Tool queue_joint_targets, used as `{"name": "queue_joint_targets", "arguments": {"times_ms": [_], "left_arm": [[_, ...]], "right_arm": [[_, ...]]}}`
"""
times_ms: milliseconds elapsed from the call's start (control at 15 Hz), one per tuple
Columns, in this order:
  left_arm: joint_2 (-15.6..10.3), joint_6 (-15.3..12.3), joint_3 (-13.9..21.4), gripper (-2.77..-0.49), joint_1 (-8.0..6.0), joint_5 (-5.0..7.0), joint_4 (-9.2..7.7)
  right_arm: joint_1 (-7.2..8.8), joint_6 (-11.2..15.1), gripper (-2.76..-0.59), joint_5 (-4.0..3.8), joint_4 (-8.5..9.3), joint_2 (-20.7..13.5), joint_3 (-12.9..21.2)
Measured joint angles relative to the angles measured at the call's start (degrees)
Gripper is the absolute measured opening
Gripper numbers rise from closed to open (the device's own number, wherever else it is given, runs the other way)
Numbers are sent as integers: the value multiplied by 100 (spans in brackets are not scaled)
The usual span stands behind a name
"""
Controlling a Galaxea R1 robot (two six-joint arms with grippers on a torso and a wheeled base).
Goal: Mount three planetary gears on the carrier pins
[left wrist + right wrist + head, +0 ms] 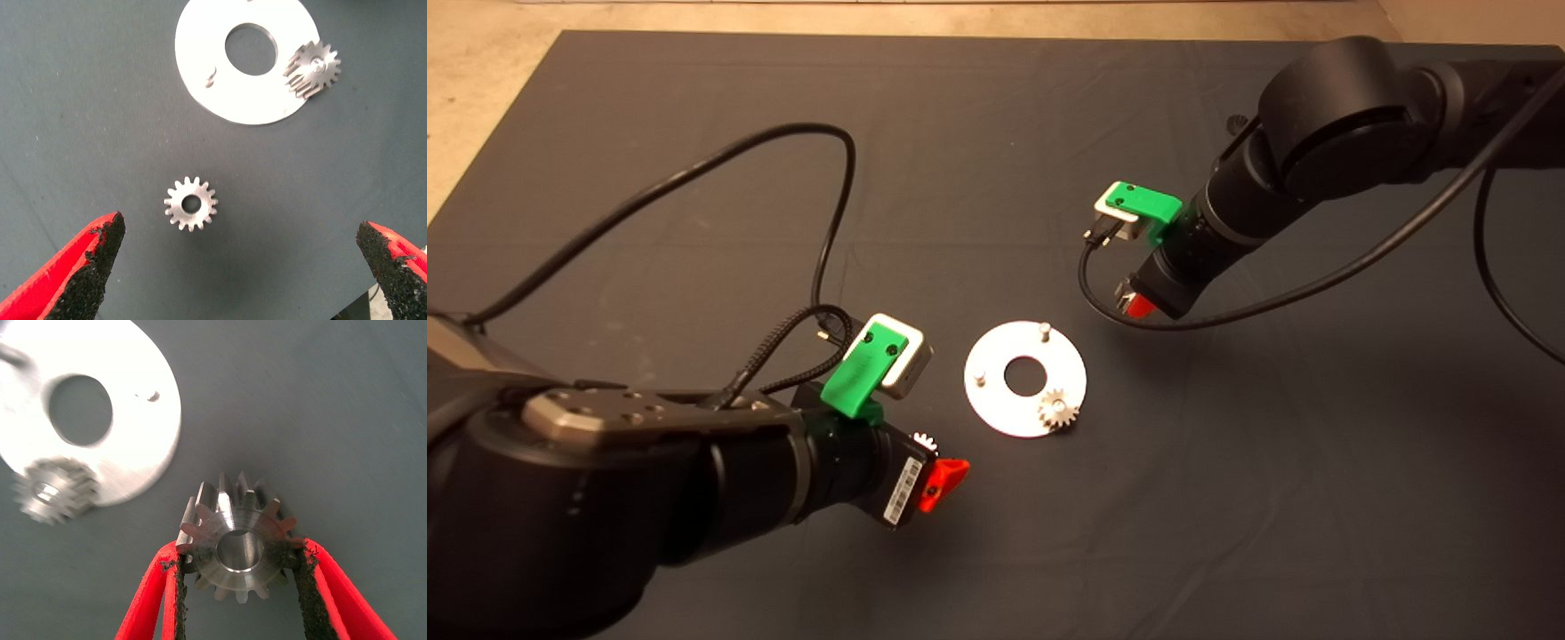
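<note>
The silver disc lies mid-mat with two bare carrier pins. One planetary gear sits on the third pin at the disc's near right edge. My left gripper is open just left of and nearer than the disc. It hovers over a second gear, which lies flat on the mat between its spread fingers. My right gripper is above the mat, beyond and right of the disc. It is shut on a third gear, held by its teeth; this gear is partly hidden in the head view.
Black cables loop from both wrists over the mat, one behind the left arm and one under the right arm. The mat's far left edge meets a pale floor.
</note>
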Motion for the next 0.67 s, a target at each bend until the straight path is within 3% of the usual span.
{"name": "queue_joint_targets", "arguments": {"times_ms": [67,200,400,667], "left_arm": [[-6,19,0,-75,-37,5,-21],[-20,69,0,-75,-87,7,-87],[0,99,0,-75,-186,0,-161],[2,100,0,-75,-195,5,-250]], "right_arm": [[0,2,-247,125,-2,15,0],[0,2,-247,183,0,102,2],[-11,4,-247,169,0,358,36],[-46,0,-247,197,0,425,271]]}}
